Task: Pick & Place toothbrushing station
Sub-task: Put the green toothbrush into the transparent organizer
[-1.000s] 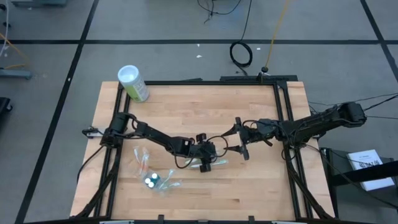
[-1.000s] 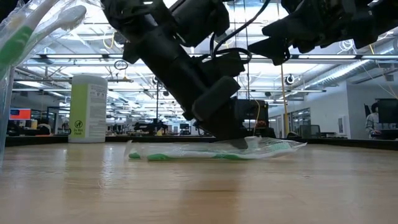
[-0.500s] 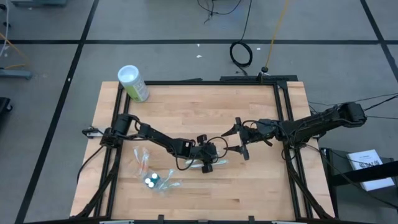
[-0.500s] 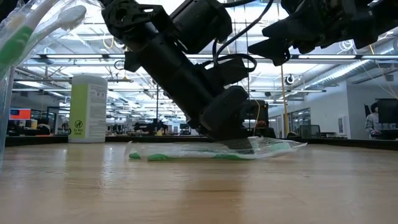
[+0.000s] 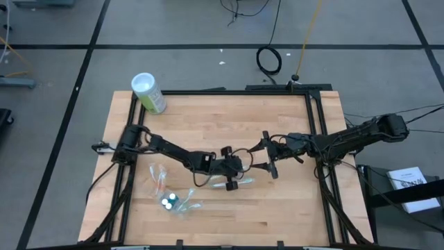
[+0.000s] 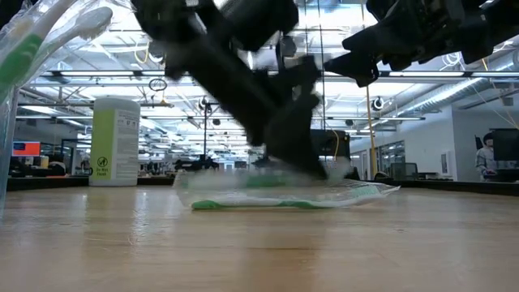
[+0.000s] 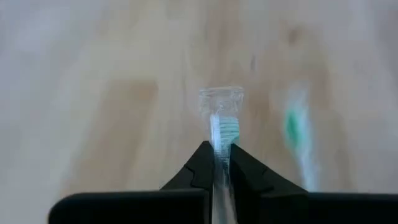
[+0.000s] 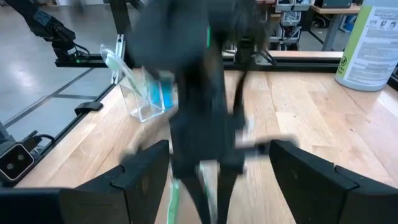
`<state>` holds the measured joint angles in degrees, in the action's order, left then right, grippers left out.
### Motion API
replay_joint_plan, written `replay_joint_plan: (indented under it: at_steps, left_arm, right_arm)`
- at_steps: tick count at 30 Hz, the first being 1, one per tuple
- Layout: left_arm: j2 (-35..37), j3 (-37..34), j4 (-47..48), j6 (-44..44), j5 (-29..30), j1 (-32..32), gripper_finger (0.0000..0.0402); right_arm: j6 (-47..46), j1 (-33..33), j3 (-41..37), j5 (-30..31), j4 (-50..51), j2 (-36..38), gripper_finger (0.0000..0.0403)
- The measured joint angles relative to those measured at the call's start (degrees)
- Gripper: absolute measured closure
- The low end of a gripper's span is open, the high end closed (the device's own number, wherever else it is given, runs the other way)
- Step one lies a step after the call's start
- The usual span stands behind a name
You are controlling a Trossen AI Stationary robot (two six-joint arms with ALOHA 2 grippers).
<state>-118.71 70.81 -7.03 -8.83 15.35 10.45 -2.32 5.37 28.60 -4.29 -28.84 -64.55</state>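
While the counter [image 5: 277, 208] is carrying everything but one toothbrush as before, the left tool [image 5: 231, 176] is blurring in the low view, having lifted since half a second ago. It is clamping together on a wrapped toothbrush [image 7: 222, 134], whose green-bristled head is sticking out past its fingertips [image 7: 202, 163] in the left wrist view. A second wrapped toothbrush [image 6: 284, 199] is lying on the wood just beneath that tool, unmoved. The right tool [image 5: 267, 156] is hovering close beside the left one, fingers spread apart, gripping nothing. The right wrist view is showing the clear holder [image 8: 144, 99] beyond the left tool, with blue-capped tubes [image 8: 163, 93] inside. Far behind both tools, the green canister [image 5: 148, 92] is standing unchanged.
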Motion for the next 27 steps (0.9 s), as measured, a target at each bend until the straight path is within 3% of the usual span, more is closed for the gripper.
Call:
replay_joint_plan:
  at_steps: [9, 16, 19, 25, 27]
  left_arm:
    - [16.55, 0.11, 3.9, 7.68, 1.77, 1.67, 0.0392]
    - [30.6, -2.99, 4.91, 10.06, 7.18, 10.91, 0.0397]
    - [36.79, -7.93, -3.12, 10.49, 12.66, 17.09, 0.0397]
    - [43.58, -23.82, -27.09, 15.69, 36.29, 30.97, 0.0398]
    - [43.54, -28.54, -37.72, 16.23, 39.34, 34.41, 0.0399]
  right_arm:
    - [3.0, -0.13, 0.0, 0.02, 0.7, 0.33, 0.0133]
    - [4.56, -2.5, 0.0, 0.28, -0.45, 1.42, 0.0133]
    - [4.51, -3.22, 0.0, 0.31, -1.31, 1.46, 0.0133]
    - [2.79, -3.41, 0.0, 0.26, -1.32, 1.46, 0.0133]
    - [2.79, -3.41, 0.0, 0.26, -1.48, 1.46, 0.0133]
